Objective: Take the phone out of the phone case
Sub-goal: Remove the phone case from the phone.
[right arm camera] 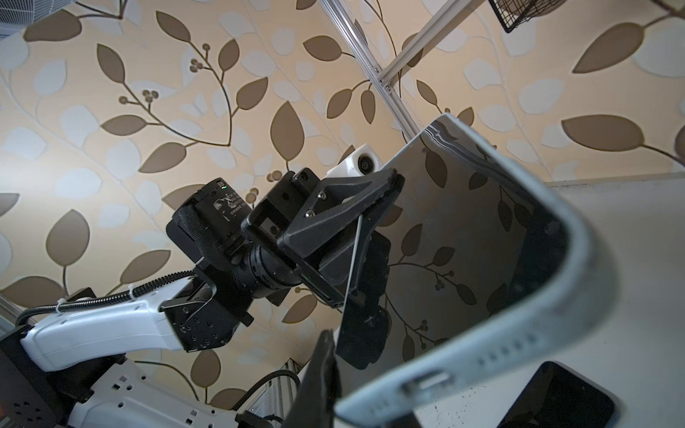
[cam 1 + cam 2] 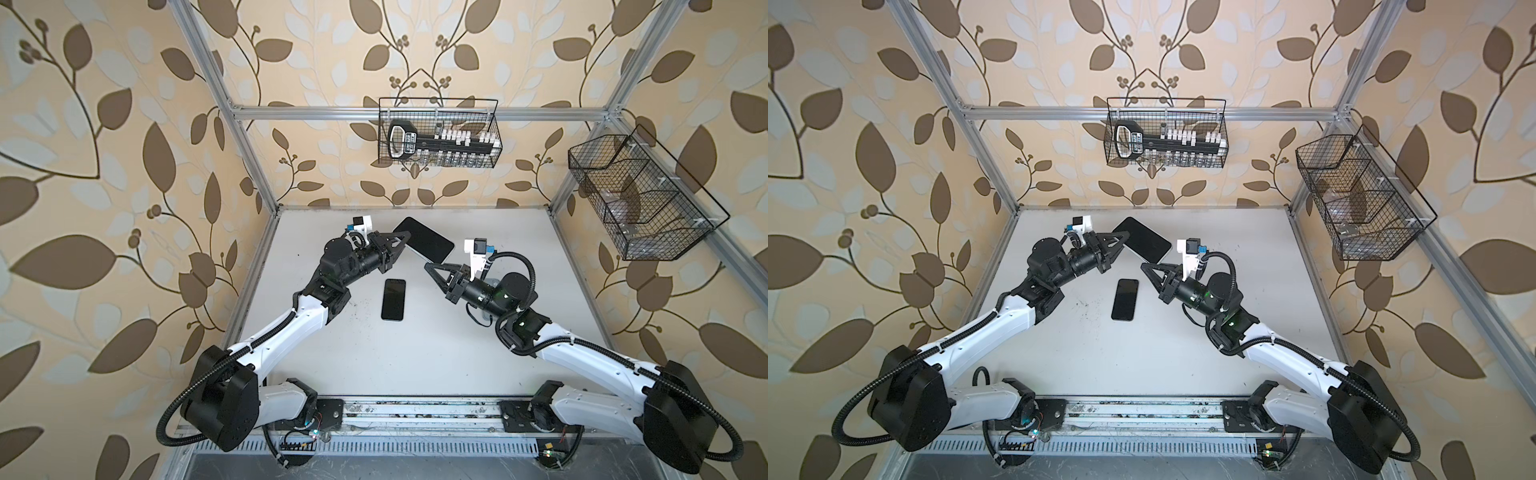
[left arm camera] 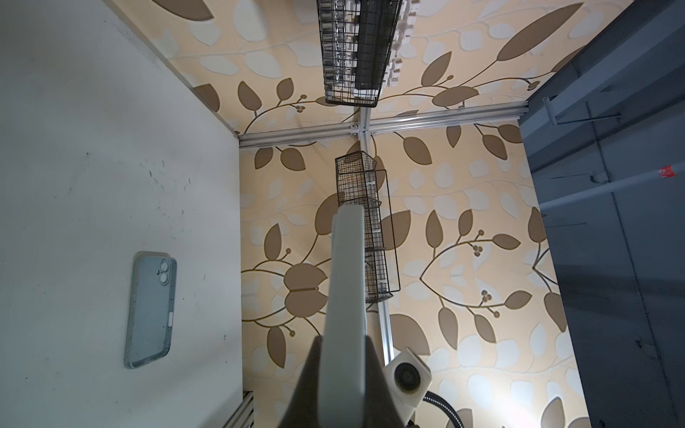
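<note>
Nearest the lens sit the black shoulder housings of two white-and-black robot arms, the left arm [image 2: 274, 332] and the right arm [image 2: 582, 353]. Both reach inward over the scuffed white table [image 2: 415, 365] and meet above its far half. Between them, lifted off the surface and tilted, hangs the pale grey-blue rubbery phone case [image 1: 519, 355]. The dark glossy phone [image 2: 426, 240] is seated inside it, screen towards the top views, and the rim wraps every edge I can see. A second dark-faced phone [image 2: 393, 299] lies flat on the table below, apart from both arms. The left gripper [image 2: 406, 240] is clamped on one edge of the phone case, its black fingers pinching front and back. The right gripper [image 2: 430, 266] is closed on the near long edge by a corner; whether it bites the rim alone or the phone too is hidden.

My reading: lifting and bracing are done, and separation has not begun. The next move calls for one side to hold firm while the other peels a corner lip off the glass, gripping only soft rim so the phone can slide free.
</note>
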`<state>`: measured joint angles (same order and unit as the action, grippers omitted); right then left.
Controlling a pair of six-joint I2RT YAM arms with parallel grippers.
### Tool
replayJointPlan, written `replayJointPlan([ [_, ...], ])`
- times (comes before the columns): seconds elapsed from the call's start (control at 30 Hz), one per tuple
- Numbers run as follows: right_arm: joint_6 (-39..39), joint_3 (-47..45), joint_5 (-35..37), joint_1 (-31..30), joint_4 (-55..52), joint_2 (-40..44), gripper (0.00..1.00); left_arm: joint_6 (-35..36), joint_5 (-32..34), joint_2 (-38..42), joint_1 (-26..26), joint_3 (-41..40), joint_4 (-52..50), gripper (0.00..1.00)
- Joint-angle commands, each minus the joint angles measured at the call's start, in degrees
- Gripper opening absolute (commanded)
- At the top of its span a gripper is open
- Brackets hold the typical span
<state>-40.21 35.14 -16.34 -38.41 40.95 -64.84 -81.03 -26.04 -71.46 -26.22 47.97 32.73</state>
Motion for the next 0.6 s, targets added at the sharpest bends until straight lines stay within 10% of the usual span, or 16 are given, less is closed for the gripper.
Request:
replayJointPlan([
  [0.0, 8.9, 1.6, 1.9, 0.0, -1.7, 1.5, 0.07, 0.4, 3.4, 1.9, 0.5, 2.4, -3.3, 0.00],
  [0.57, 13.1, 0.0, 2.2, 0.9, -3.9, 5.1, 0.07, -1.6, 3.2, 2.8, 0.5, 3.2, -5.8, 0.00],
])
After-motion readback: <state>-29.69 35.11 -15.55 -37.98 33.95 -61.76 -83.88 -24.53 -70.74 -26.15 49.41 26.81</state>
